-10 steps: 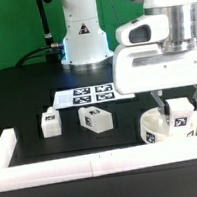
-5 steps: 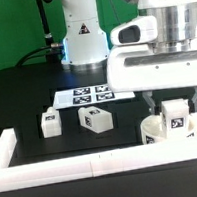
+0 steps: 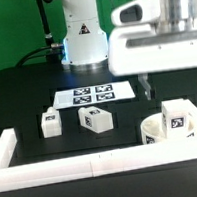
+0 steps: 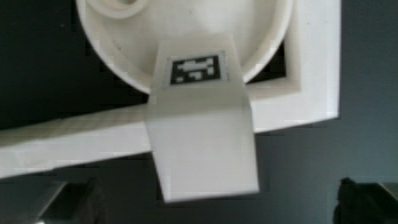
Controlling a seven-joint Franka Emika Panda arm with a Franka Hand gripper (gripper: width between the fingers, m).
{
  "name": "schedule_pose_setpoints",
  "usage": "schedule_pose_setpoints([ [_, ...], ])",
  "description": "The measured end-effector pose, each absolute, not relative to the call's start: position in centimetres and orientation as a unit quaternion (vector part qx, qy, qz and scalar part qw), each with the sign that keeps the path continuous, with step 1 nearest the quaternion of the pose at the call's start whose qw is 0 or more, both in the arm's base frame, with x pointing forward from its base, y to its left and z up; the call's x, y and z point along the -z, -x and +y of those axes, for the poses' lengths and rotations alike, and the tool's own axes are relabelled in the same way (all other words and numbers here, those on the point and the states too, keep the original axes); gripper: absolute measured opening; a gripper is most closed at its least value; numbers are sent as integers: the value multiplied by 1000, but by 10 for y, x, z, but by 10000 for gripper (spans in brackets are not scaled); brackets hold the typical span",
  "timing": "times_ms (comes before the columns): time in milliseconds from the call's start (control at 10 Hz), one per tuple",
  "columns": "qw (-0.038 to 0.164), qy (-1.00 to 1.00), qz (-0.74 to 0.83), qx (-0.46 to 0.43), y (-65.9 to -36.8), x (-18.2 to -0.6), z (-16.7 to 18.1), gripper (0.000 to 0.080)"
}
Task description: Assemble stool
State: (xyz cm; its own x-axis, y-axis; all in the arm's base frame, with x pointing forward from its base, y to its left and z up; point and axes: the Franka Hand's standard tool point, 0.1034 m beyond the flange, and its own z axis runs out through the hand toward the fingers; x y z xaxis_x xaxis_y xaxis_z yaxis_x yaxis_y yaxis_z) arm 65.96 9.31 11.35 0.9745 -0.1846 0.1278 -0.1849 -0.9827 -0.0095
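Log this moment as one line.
gripper: open, above leg | leg: upright on seat | other legs: loose on table

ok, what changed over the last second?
The gripper let go of the leg standing on the seat: its fingers opened wide and it rose straight up. The leg stayed upright on the seat. The two loose legs and the marker board did not move.
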Motion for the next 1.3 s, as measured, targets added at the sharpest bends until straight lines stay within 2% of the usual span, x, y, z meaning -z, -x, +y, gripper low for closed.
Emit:
schedule_pose_setpoints([
  [600,3,-994,-94,-61,-659,-109,91,649],
  [1000,4,-998,-32,-46,-630,-123,49,649],
  [1100,7,-999,-25,-42,-625,-119,37,649],
  [1300,11,-999,31,-43,-626,-118,34,649],
])
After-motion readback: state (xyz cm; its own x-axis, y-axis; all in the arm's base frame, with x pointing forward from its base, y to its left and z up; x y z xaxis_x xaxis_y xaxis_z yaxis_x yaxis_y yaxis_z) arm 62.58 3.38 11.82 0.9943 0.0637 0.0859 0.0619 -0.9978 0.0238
